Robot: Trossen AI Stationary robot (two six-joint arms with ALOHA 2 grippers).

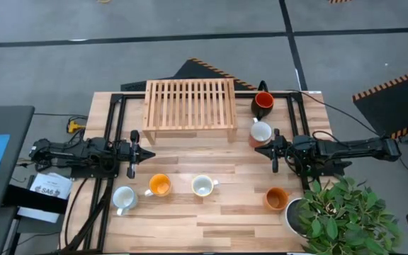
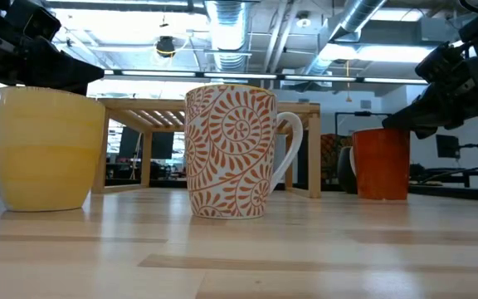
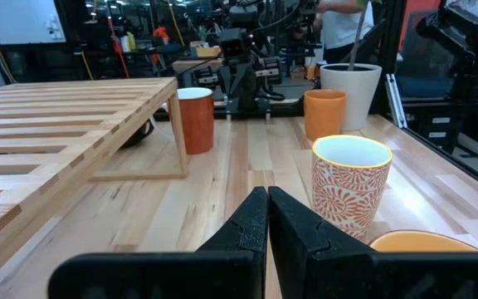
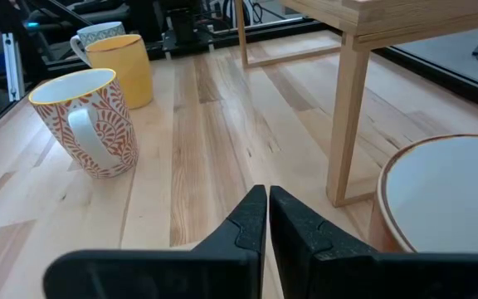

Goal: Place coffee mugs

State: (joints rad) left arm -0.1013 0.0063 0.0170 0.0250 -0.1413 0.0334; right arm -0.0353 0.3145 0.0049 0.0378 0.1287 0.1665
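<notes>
A: How do the end effectors stand?

B: The left end effector (image 1: 132, 154) sits over the worktop (image 1: 218, 219), fingers pressed together on nothing. The right end effector (image 1: 275, 150) is pinched closed too, empty.

A: And the mugs?

B: Just ahead of the left one stand a white mug (image 1: 124, 197), an orange mug (image 1: 160, 185) and a patterned mug (image 1: 202, 185) in a row. Just beside the right one stands a white-and-orange mug (image 1: 261, 132), with a red mug (image 1: 263, 100) beyond it next to the wooden slatted rack (image 1: 189, 106). Another orange mug (image 1: 276, 198) stands on its other side, near the potted plant (image 1: 338, 212).
</notes>
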